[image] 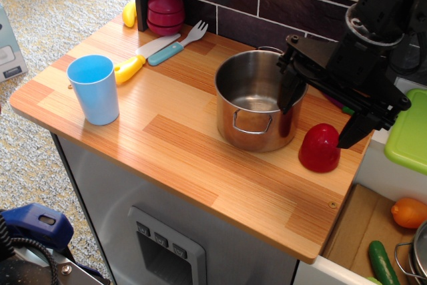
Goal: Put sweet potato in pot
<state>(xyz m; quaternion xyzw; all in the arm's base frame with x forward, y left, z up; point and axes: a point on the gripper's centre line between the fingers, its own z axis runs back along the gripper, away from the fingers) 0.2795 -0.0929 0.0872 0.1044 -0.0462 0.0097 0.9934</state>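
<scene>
observation.image: fingers (319,119) spread open, straddling above sweet potato (319,147), which stands on desk (167,145) just right of pot (257,101); risk: glossy dome slips out, or left finger clips pot rim.

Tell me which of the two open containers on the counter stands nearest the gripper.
The stainless-steel pot: one finger of the gripper hangs at its rim, beside the red sweet potato. The light blue cup stands far off, near the counter's opposite end.
</scene>
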